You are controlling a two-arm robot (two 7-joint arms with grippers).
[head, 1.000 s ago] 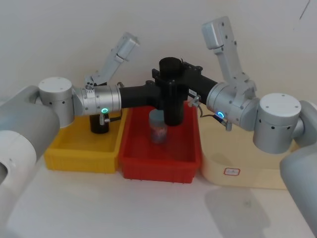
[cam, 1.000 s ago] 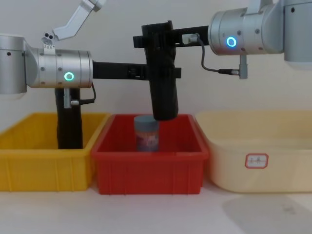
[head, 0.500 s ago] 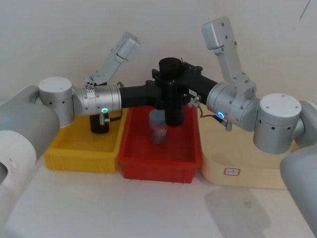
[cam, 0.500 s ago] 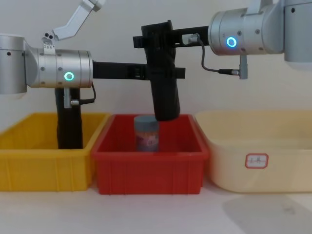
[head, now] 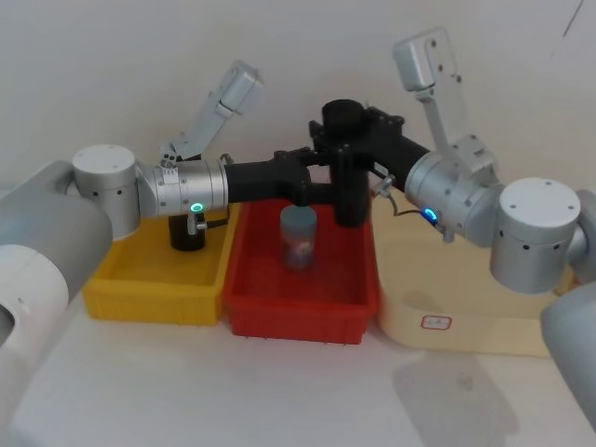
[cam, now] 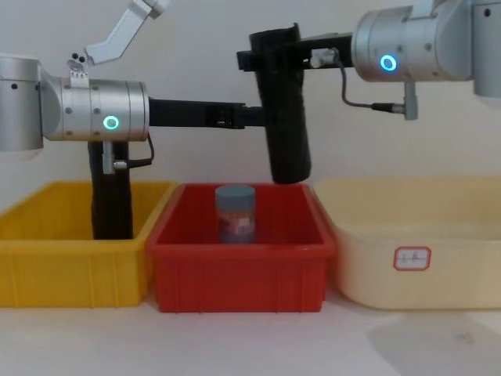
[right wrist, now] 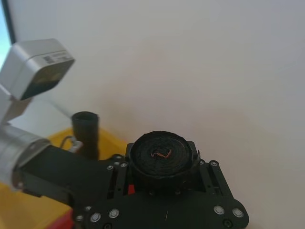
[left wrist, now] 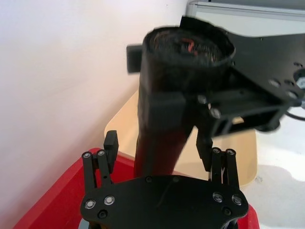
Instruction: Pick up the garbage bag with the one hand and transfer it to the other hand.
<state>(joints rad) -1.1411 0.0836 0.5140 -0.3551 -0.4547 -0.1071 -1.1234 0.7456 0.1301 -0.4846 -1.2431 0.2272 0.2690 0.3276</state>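
Garbage bag (cam: 286, 110): a glossy black roll, held upright in the air over the right rear part of the red crate (cam: 239, 266), its lower end just above the crate's rim in the chest view. From the right wrist view its rolled top end (right wrist: 163, 155) faces the camera.

Right gripper (head: 346, 154): on the wrist with the blue ring light; its fingers are clamped on the upper part of the garbage bag, 1 on each side. The arm reaches in from the right, above the cream tub (cam: 415, 243).

Left gripper (left wrist: 162, 143): on the wrist with the green ring light, stretched out level from the left over the red crate. Its fingers (left wrist: 110, 145) stand apart on either side of the roll's middle, with gaps to the plastic in the left wrist view, so they do not clamp it.

Red crate: on the worktop (head: 233, 391) between the yellow crate (cam: 70, 258) and the cream tub, touching or just beside both.

Jar (cam: 236, 213): blue-lidded, upright in the red crate, left of and below the hanging roll, apart from it.

Second black roll (cam: 111, 196): upright in the yellow crate, behind the left wrist.

Cream tub: carries a small white label with a red border (cam: 412, 257) on its front wall.
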